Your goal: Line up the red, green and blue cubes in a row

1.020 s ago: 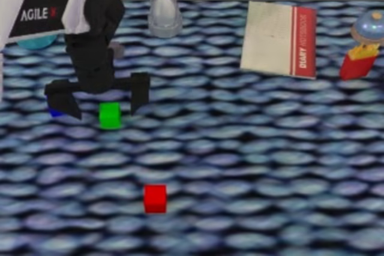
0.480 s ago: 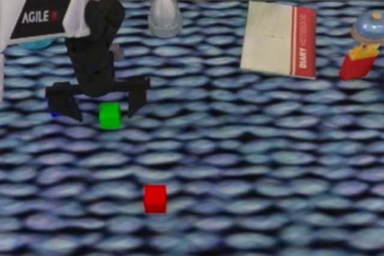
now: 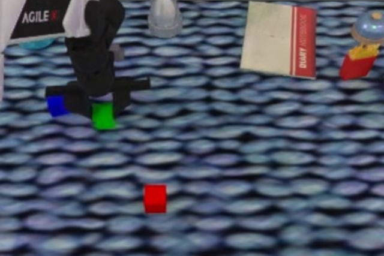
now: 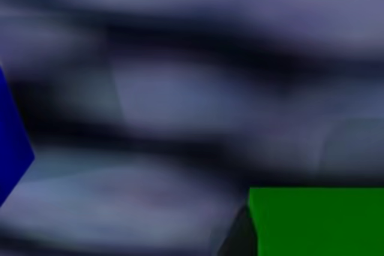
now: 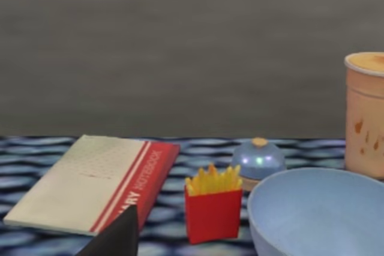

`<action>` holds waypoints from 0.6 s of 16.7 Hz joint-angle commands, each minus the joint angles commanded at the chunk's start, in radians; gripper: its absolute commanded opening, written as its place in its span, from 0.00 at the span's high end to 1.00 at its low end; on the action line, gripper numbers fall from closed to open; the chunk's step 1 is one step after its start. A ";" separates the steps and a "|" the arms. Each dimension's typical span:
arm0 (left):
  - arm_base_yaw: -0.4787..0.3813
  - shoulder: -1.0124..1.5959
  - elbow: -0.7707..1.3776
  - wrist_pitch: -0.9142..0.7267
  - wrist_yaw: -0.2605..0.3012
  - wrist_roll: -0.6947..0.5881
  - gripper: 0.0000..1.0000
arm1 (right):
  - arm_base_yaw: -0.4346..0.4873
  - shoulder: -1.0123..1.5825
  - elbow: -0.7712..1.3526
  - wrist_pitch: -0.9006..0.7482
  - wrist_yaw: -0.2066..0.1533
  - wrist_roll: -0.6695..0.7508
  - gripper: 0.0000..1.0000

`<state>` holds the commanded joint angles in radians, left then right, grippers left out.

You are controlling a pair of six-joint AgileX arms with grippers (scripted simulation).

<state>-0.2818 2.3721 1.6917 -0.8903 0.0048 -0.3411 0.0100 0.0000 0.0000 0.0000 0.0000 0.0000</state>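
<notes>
The left arm (image 3: 42, 16) was a boxy white link at the upper left of the top view, bearing a black panel with white "AGILE" lettering and a red mark. Its wrist and two-fingered gripper (image 3: 90, 97) were matte black.

A rendered simulation tabletop, not a real room — the table (image 3: 252, 166) wears a repeating blue woven texture and ends at a flat, featureless grey backdrop. Unrelated props are scattered along the far edge: an hourglass (image 3: 164, 4), a diary notebook (image 3: 278, 39), a toy box of fries (image 5: 213, 205), a bell (image 5: 258, 160), a pale bowl (image 5: 318, 214).
</notes>
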 joint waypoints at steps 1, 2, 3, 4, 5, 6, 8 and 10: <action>0.000 0.000 0.000 0.000 0.000 0.000 0.98 | 0.000 0.000 0.000 0.000 0.000 0.000 0.00; 0.000 0.000 0.000 0.000 0.000 0.000 1.00 | 0.000 0.000 0.000 0.000 0.000 0.000 0.00; 0.000 0.000 0.000 0.000 0.000 0.000 1.00 | 0.000 0.000 0.000 0.000 0.000 0.000 0.00; 0.000 0.000 0.000 0.000 0.000 0.000 1.00 | 0.000 0.000 0.000 0.000 0.000 0.000 0.00; 0.000 0.000 0.000 0.000 0.000 0.000 1.00 | 0.000 0.000 0.000 0.000 0.000 0.000 0.00; 0.000 0.000 0.000 0.000 0.000 0.000 1.00 | 0.000 0.000 0.000 0.000 0.000 0.000 0.00; 0.000 0.000 0.000 0.000 0.000 0.000 1.00 | 0.000 0.000 0.000 0.000 0.000 0.000 0.00; 0.002 -0.020 0.004 -0.007 -0.006 0.005 1.00 | 0.000 0.000 0.000 0.000 0.000 0.000 0.00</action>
<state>-0.2794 2.3520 1.6954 -0.8975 -0.0012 -0.3361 0.0100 0.0000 0.0000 0.0000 0.0000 0.0000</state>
